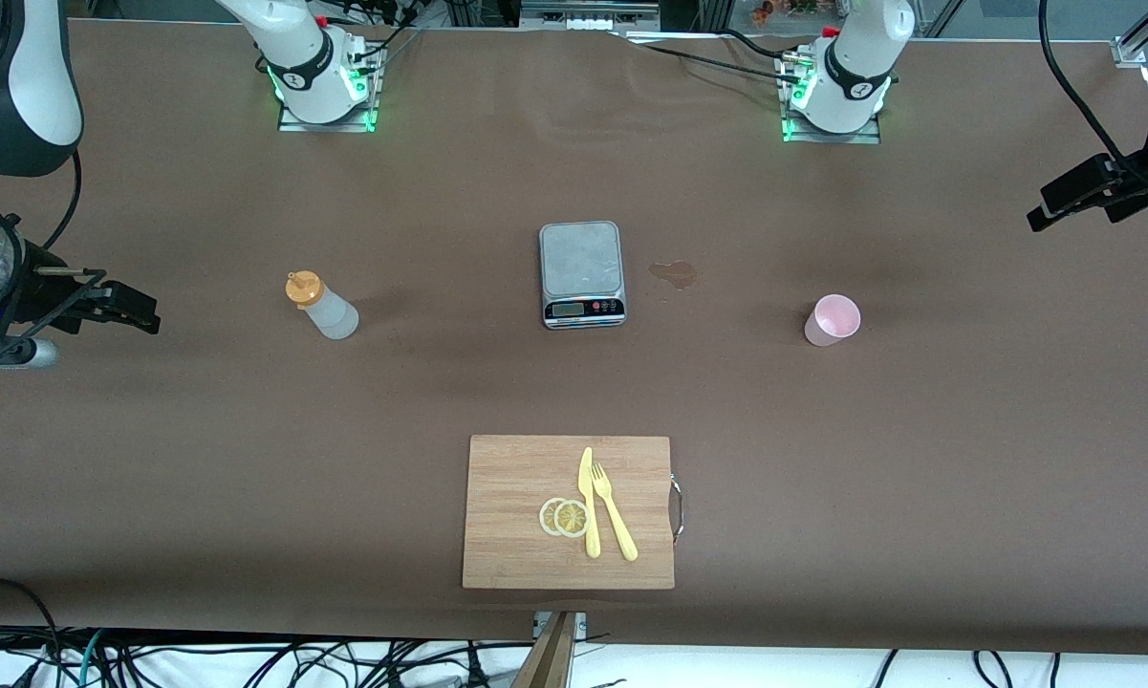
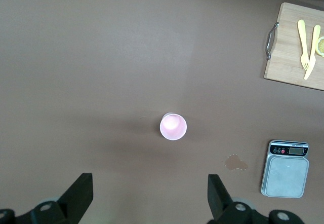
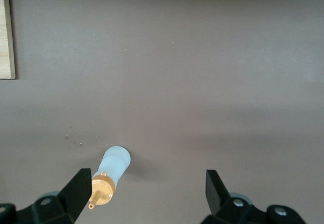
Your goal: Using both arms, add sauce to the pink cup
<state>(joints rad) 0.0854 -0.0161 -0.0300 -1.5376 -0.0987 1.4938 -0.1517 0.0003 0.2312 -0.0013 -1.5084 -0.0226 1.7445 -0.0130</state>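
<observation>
Left end effector (image 2: 149, 198) spread wide, high over small pale pink plastic cup (image 1: 832, 320), tips cropped. Right end effector (image 3: 147, 196) likewise wide above upright whitish squeeze bottle (image 1: 321, 304), orange-capped. At six o'clock from grey scale (image 1: 581, 274), wooden board (image 1: 569, 511) on brown desk (image 1: 918, 478).

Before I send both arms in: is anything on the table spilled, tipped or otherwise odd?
One thing: a small brownish stain lies on the table cover beside the scale, toward the left arm's end. It looks like spilled liquid. The sauce bottle and pink cup stand upright.
</observation>
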